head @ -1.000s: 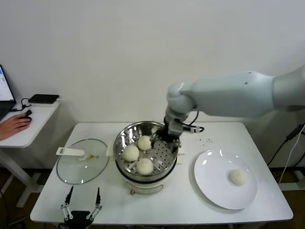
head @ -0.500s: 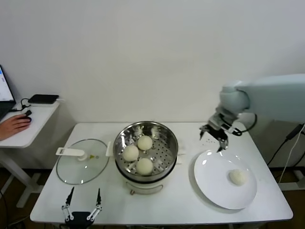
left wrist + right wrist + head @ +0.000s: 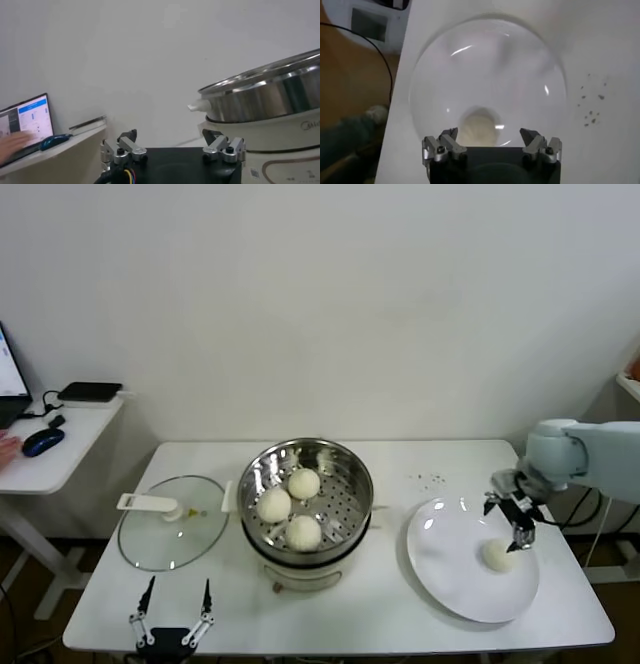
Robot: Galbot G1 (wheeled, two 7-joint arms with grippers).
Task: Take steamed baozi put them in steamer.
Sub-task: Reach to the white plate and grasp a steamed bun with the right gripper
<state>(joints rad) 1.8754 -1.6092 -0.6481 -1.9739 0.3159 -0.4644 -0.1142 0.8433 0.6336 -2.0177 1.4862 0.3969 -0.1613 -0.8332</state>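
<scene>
Right gripper (image 3: 517,520): a second back you had it up at the steamer's right rim; half a second back it was above the plate's upper edge. This time it sat at the right of the frame, low over the plate, just above the last bun. Fingers were spread apart, holding nothing. In the right wrist view (image 3: 492,142) the bun showed between the two fingertips, a bit beyond them.

Left gripper (image 3: 170,620): parked at the bottom left of the frame, same spot as before, fingers apart and empty. The left wrist view (image 3: 173,146) showed the same spread.

Steamer (image 3: 344,518): middle of the frame on its white base, didn't budge.

Baozi count: four total. Three in the steamer, same as a second ago: one toward the back (image 3: 304,483), one on the left (image 3: 275,505), one at the front (image 3: 304,532). One baozi on the plate (image 3: 499,555), right of centre on it.

Plate (image 3: 450,569): one, white, lower right of the frame, well apart from the steamer.

Glass lid (image 3: 165,532): one, lying flat left of the steamer, unmoved.

Side desk (image 3: 70,446): at the left edge; the hand that rested on the mouse (image 3: 43,441) had mostly pulled out of frame, so you could see the mouse.

Table (image 3: 380,619): one, white, everything sat on it.
</scene>
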